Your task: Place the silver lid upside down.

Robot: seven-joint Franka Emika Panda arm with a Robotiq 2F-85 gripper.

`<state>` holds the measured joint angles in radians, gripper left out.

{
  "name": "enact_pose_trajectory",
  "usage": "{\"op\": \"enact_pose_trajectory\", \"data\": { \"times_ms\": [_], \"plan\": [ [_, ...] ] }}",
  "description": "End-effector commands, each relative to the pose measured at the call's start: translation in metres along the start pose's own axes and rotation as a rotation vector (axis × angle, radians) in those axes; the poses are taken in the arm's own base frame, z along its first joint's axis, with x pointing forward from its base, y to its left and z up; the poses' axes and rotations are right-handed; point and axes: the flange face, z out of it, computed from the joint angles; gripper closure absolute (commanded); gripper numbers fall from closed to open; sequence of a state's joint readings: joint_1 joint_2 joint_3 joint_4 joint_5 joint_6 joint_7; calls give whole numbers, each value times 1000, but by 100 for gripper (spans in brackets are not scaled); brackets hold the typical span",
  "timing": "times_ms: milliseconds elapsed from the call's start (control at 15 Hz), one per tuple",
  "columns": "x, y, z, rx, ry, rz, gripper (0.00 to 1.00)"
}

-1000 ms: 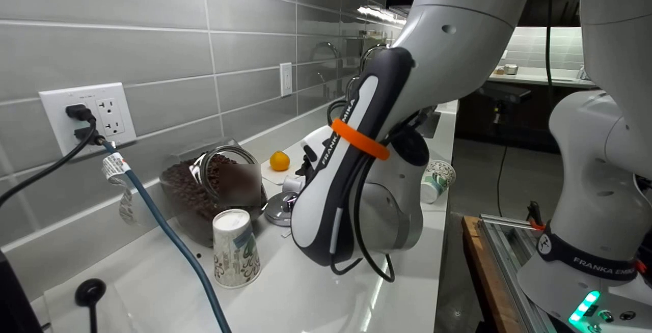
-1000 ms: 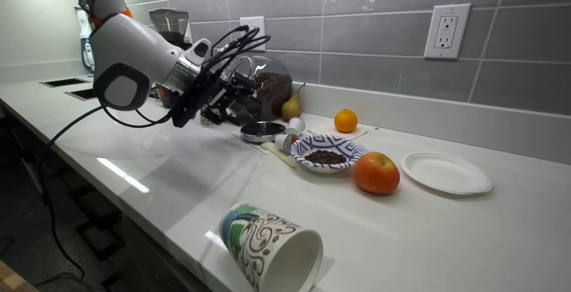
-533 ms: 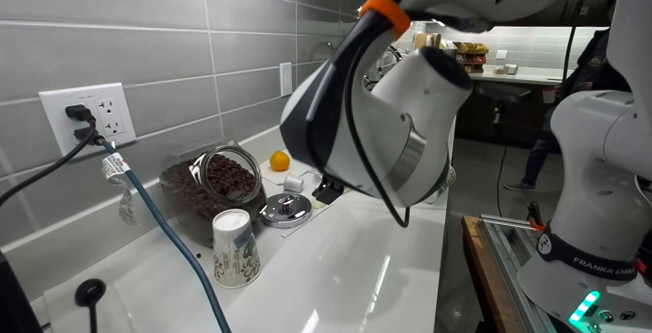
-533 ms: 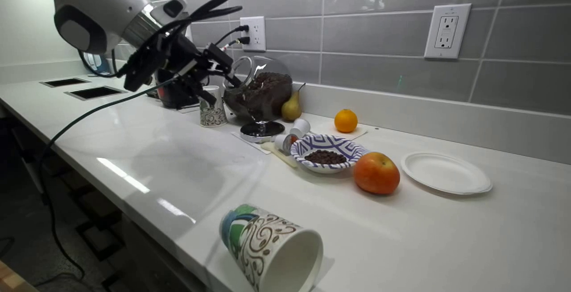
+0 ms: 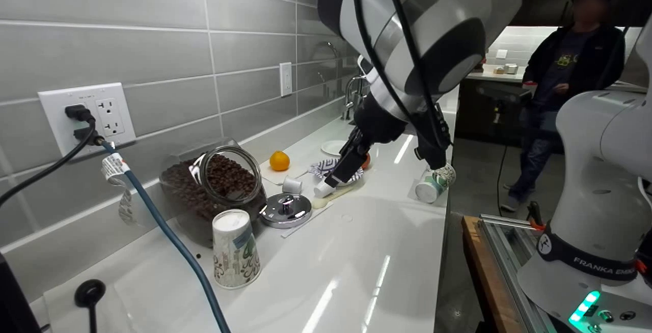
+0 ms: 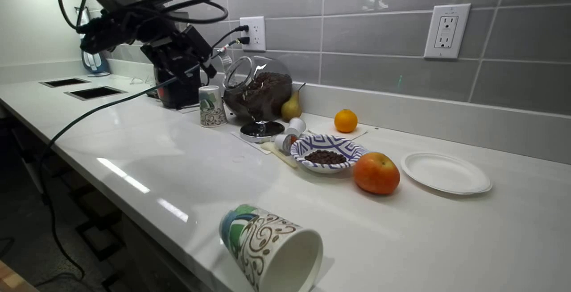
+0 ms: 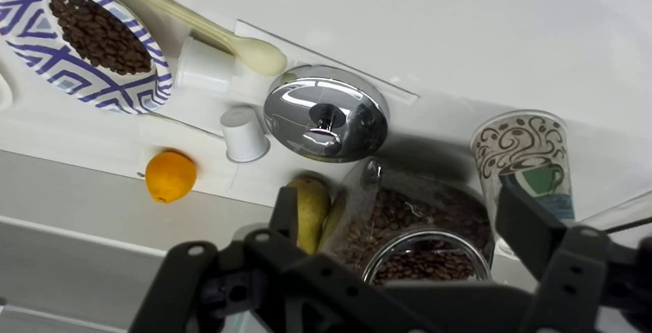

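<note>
The silver lid (image 7: 326, 114) rests on the counter with its knob facing up. It shows in both exterior views (image 5: 287, 211) (image 6: 262, 132), beside the large glass jar. My gripper (image 7: 400, 205) is open and empty, its two fingers wide apart with the jar and other things visible beyond them in the wrist view. In an exterior view the gripper (image 6: 198, 74) hangs above the counter, over the area of the upside-down cup, apart from the lid. Nothing hides the lid in the wrist view.
The jar of coffee beans (image 5: 224, 185) and upside-down cup (image 5: 236, 251) flank the lid. A white pod (image 7: 244, 134), a pale spoon (image 7: 260, 55), a patterned bowl (image 7: 66, 76) and a pear (image 7: 311, 213) are close by. A blue cable (image 5: 168, 226) crosses the foreground.
My gripper has risen and moved away from the lid, and the wrist has turned. The lid, partly hidden behind the arm earlier, is fully visible and unmoved. A person has come into view behind.
</note>
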<state>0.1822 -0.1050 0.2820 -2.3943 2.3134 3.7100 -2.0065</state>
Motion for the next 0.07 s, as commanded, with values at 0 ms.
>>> {"op": "enact_pose_trajectory", "data": {
  "times_ms": [0],
  "plan": [
    [1, 2, -3, 6, 9, 8, 0]
  ]
}}
